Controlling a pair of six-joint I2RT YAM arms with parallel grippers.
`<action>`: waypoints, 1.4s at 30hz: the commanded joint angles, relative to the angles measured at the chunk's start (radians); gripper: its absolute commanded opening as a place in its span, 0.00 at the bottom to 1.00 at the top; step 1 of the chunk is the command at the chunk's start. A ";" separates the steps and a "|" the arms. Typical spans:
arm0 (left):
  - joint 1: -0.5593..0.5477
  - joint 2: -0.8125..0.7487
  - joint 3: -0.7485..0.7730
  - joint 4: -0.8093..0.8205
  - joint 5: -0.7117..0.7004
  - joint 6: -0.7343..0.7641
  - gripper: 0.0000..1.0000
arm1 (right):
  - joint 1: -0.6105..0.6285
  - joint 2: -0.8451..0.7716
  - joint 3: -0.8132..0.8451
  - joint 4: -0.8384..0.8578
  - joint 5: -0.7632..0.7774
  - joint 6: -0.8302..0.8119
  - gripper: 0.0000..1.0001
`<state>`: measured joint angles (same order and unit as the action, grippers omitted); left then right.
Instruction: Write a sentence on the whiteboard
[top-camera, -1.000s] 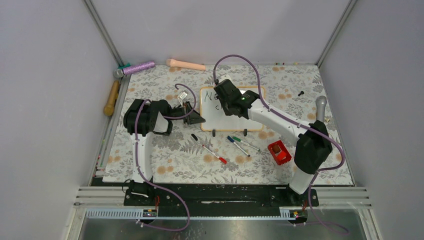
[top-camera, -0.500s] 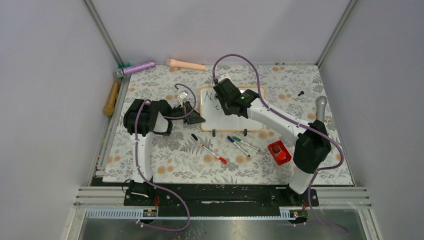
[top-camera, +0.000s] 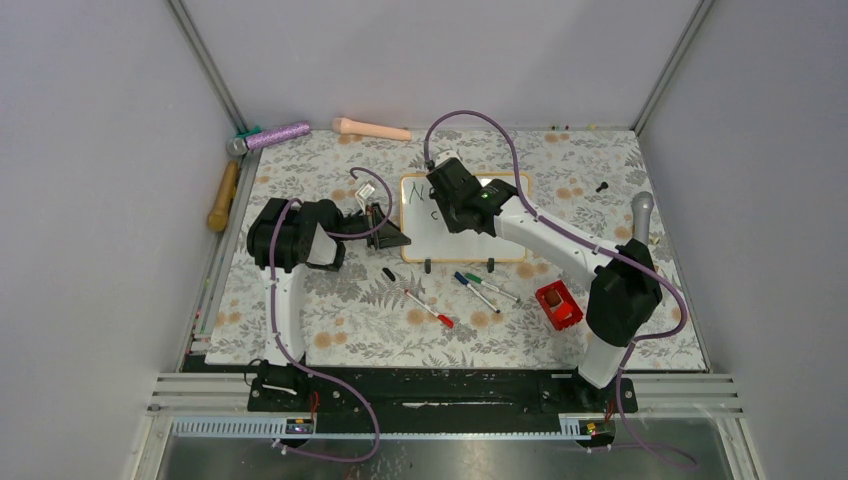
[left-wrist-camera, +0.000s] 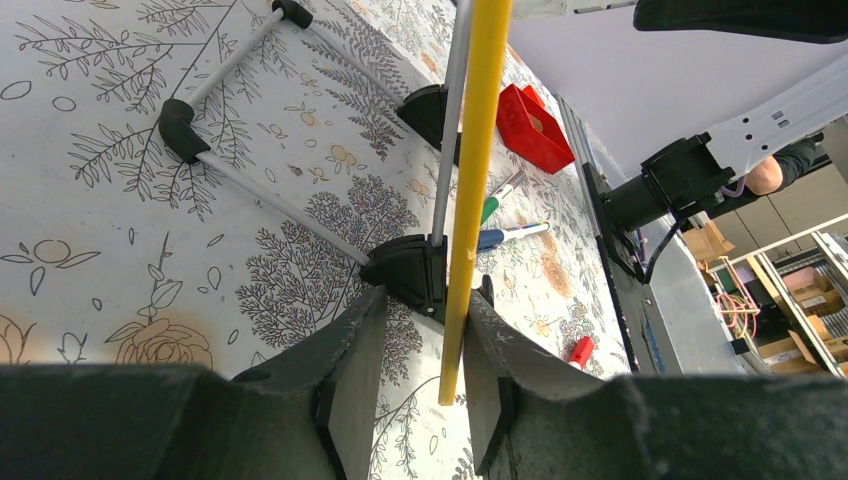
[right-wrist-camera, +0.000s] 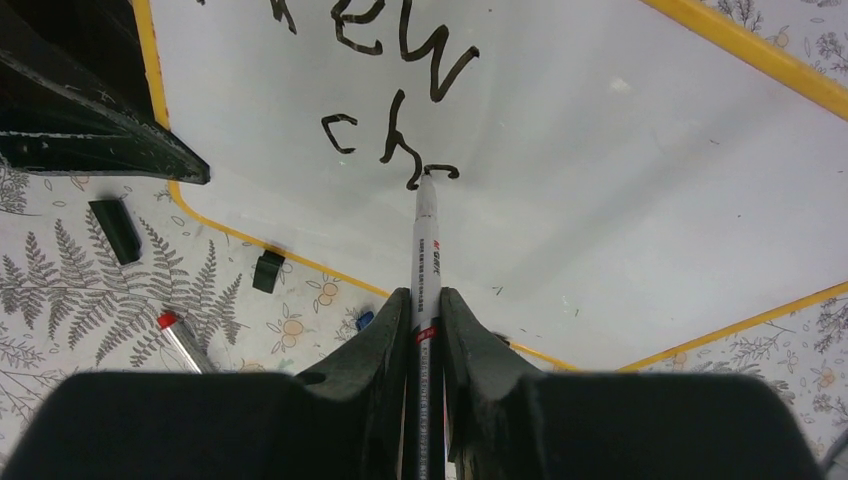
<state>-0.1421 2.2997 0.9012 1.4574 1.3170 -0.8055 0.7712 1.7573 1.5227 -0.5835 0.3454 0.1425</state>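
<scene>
The whiteboard stands tilted on a stand on the flowered table, its frame yellow in the wrist views. My left gripper is at its left edge. In the left wrist view the gripper is part open around the whiteboard's edge, with a black foot behind. My right gripper hangs over the board's upper left. It is shut on a white marker whose tip touches the board. The sentence reads "New" with "ch" and a started letter below it.
Loose on the table near the board's front edge: a black cap, a red-capped marker, blue and green markers and a red box. A wooden-handled tool, a purple roll and a peach cylinder lie at the back left.
My right gripper has shifted slightly over the board with the marker. The left gripper and the board have not moved.
</scene>
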 joint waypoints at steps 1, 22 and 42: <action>-0.003 0.024 0.007 0.008 -0.019 0.039 0.33 | -0.007 0.007 -0.003 -0.040 -0.014 -0.007 0.00; -0.002 0.024 0.007 0.008 -0.019 0.040 0.33 | -0.014 0.036 0.082 -0.066 0.066 -0.014 0.00; -0.003 0.025 0.007 0.008 -0.019 0.040 0.32 | -0.019 0.026 0.062 -0.068 0.063 -0.014 0.00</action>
<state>-0.1421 2.2997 0.9012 1.4578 1.3170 -0.8055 0.7689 1.7966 1.5944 -0.6643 0.3832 0.1345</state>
